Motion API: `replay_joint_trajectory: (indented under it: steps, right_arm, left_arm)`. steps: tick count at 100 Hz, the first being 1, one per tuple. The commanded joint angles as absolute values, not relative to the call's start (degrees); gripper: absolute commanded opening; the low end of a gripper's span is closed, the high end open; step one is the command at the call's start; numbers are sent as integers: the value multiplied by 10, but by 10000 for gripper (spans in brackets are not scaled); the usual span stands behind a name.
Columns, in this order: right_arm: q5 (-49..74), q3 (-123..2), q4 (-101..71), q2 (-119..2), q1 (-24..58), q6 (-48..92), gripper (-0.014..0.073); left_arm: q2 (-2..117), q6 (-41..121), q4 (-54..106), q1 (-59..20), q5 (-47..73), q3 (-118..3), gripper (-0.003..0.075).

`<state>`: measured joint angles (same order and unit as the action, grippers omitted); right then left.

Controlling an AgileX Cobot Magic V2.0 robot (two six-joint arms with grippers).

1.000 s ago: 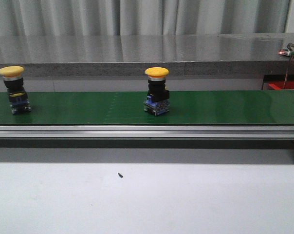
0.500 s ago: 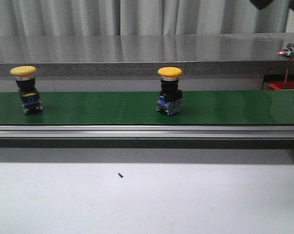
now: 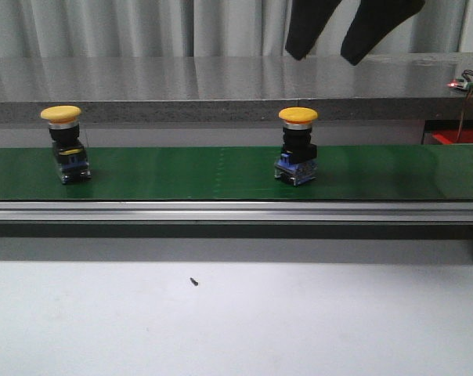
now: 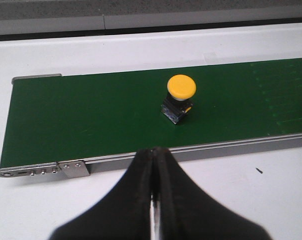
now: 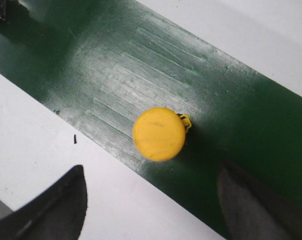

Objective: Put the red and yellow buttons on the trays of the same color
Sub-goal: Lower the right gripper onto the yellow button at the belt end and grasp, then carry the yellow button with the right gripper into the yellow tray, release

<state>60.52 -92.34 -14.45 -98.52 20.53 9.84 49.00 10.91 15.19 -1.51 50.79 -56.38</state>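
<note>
yellow buttons, two of them, stand upright on the green belt (image 3: 221, 172), and no tray of either colour shows in any view. going near to far in the front view, you first meet the white counter (image 3: 236, 321) with a small dark speck (image 3: 193, 281) on it, then the belt's aluminium rail (image 3: 236, 211), then the belt itself. the left yellow button (image 3: 64, 142) sits toward the belt's left end, well apart from the right yellow button (image 3: 297, 145) near the belt's middle; each rests on its blocky base with the cap up, so a tool can close on it from above.

your right tool (image 3: 354, 27) hangs above and a little to the right of the right button, fingers spread wide with nothing between them. the right wrist view looks straight down on the cap (image 5: 159, 133), which lies between the two fingers but nearer one of them; judge this as lining up for a descent, and expect to centre before closing.

your left tool (image 4: 153, 200) is pressed fully closed and holds nothing. it waits over the counter on the near side of the belt, facing the left button (image 4: 181, 96), probably parked until the right arm has finished.

beyond the belt runs a grey ledge (image 3: 221, 86), then the curtain (image 3: 142, 27).
</note>
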Motion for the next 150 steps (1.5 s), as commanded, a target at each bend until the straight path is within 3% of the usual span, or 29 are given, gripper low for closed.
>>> replay_joint_trajectory:
  steps: [1, 41, 48, 63, 73, 111, 150]
  right_arm:
    - [595, -949, -152, -983, 206, 105, 542]
    - [579, -950, -119, -1041, 206, 105, 521]
    - [578, -950, -117, -1043, 206, 105, 435]
    - [587, -950, -117, -1044, 206, 105, 141]
    - [587, -950, -116, -1041, 206, 105, 49]
    - [647, -933, -106, -947, 128, 93, 45]
    - [596, -731, -106, -759, -59, 88, 45]
  left_arm:
    - [486, 109, 165, -20, 473, -578, -20]
    - [486, 109, 165, -20, 471, -578, -20]
    - [486, 109, 165, -20, 471, -578, -20]
    - [486, 109, 165, -20, 471, -578, -20]
    - [486, 109, 165, -20, 471, -578, -20]
    - [486, 109, 165, -20, 469, -578, -20]
    - [486, 109, 165, -20, 469, -578, -19]
